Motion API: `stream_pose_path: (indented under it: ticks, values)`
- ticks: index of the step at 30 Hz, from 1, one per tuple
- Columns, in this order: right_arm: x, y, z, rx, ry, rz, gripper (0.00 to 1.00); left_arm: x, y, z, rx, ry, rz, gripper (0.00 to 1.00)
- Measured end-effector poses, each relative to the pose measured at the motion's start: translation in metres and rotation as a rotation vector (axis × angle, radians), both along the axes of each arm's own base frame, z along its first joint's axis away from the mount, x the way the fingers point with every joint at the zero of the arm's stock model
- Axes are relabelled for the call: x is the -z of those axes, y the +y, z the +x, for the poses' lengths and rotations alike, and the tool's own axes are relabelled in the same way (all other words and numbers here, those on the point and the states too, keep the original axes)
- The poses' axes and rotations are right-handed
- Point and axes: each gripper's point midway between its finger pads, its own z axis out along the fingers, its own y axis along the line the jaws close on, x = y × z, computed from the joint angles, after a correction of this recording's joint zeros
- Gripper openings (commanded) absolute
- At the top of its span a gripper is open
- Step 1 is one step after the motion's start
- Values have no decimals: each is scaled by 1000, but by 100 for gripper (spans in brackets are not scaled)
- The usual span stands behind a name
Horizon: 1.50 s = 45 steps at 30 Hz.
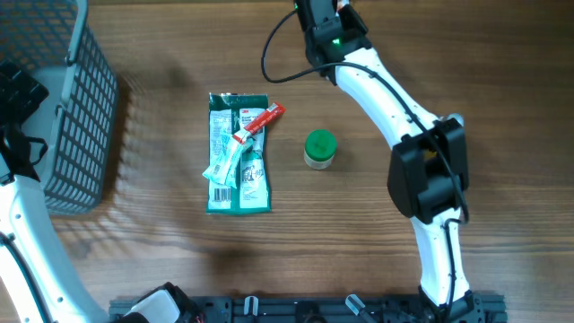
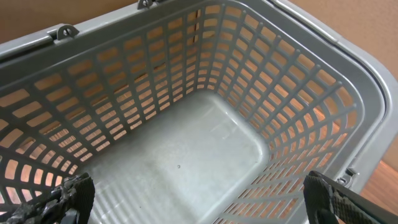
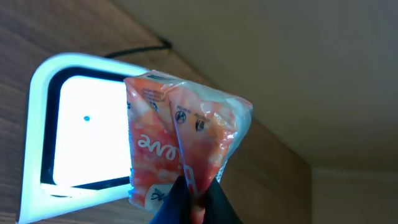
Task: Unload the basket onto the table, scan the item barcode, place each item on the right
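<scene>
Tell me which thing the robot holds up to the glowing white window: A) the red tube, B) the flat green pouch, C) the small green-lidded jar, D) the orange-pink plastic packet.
D: in the right wrist view the right fingers pinch the orange-pink plastic packet in front of the glowing white window.

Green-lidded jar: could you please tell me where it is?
In the overhead view, the green-lidded jar stands mid-table, right of the green packet, not touching it.
</scene>
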Motion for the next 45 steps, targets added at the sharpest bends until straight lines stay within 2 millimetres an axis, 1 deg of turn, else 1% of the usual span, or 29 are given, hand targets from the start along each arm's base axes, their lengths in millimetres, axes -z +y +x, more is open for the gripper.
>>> stream_pose_path:
  ticks: [3,10,21,23,25,27,28,29,31,32,34,35,37,39,40,41,43,45]
  values:
    - [9,0,0,-1,15,-14,4,0,0,0,0,0,0,100]
    - [17,-1,1,1,26,-28,4,0,0,0,0,0,0,100]
    - [17,-2,1,0,24,-28,4,0,0,0,0,0,0,100]
    - [14,-2,1,2,19,-22,4,0,0,0,0,0,0,100]
    - [3,-2,-5,4,22,7,4,0,0,0,0,0,0,100]
    - [-24,-1,-22,-11,42,86,4,0,0,0,1,0,0,100]
    - [-50,1,-33,-25,32,148,4,0,0,0,0,1,-1,100]
    - [-77,0,-50,-31,28,214,4,0,0,0,0,0,0,100]
    - [-112,-10,-91,-10,66,308,4,0,0,0,0,1,0,100]
    - [-130,-19,-123,27,101,372,4,0,0,0,0,0,0,100]
    - [-138,-32,-159,94,164,438,4,0,0,0,0,0,0,100]
    - [-134,-40,-181,144,229,460,4,0,0,0,0,0,0,100]
    - [-120,-48,-210,235,344,495,4,0,0,0,0,0,0,100]
    - [-94,-48,-240,291,511,498,4,0,0,0,0,0,0,100]
    - [-84,-47,-249,313,560,504,4,0,0,0,0,1,0,100]
    - [-77,-46,-254,328,589,509,4,0,0,0,0,0,0,100]
    - [-55,-46,-268,385,666,510,4,0,0,0,0,0,0,100]
    - [-37,-48,-277,441,703,502,7,0,0,0,0,0,0,100]
